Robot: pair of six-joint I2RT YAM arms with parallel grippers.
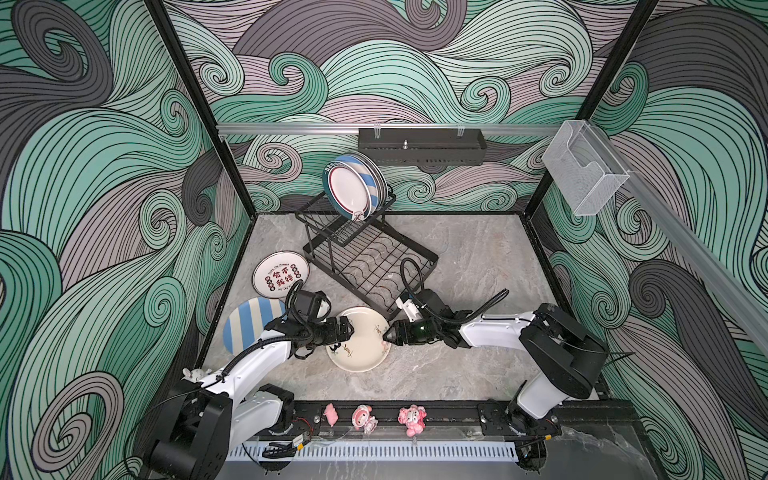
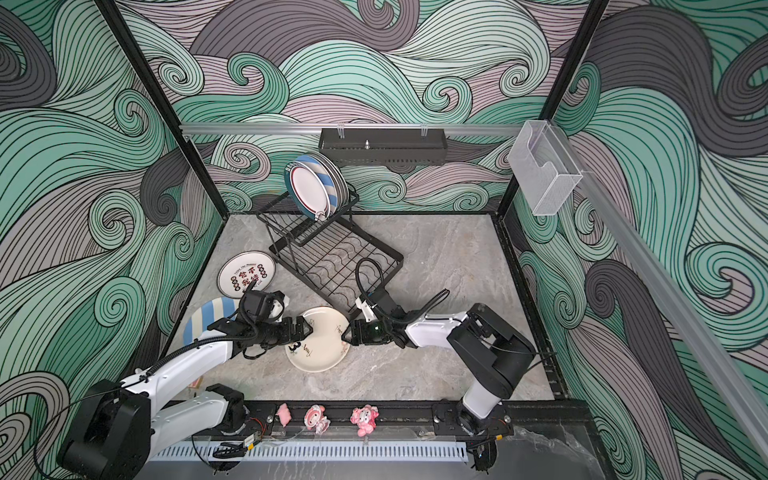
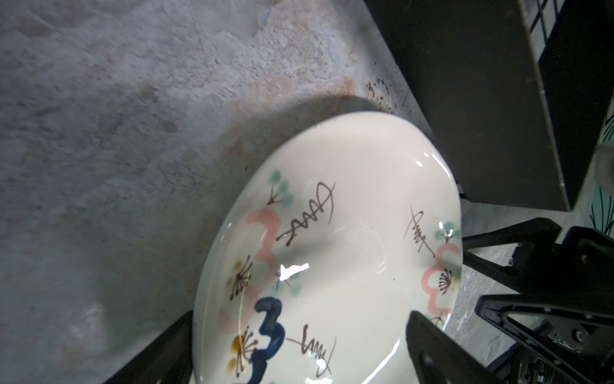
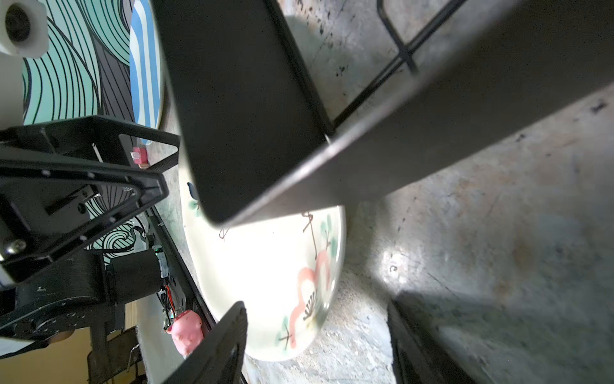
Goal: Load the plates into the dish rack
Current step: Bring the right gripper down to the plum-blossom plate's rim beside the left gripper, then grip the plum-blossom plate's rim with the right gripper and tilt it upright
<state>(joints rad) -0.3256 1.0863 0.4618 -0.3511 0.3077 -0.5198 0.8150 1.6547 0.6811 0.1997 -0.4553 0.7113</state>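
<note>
Your round cream ceramic plate [image 1: 360,347], painted with blossoms and a blue 3, lies on the grey marbled table [image 1: 478,270] between the two claws. The right claw [image 1: 386,333] stands open, with the rim by one finger and bare table by the other. The left claw [image 1: 350,328] straddles the opposite rim, but I cannot tell whether it pinches.

The glaze looks slick, so a thin bite may let the plate skid or drop. The black wire dish rack [image 1: 374,266] has a corner just beside the right claw, and a careless lift could strike it. Behind the left claw lie a blue-and-white striped plate [image 1: 249,324] and a white plate with black and red characters [image 1: 280,274].
</note>
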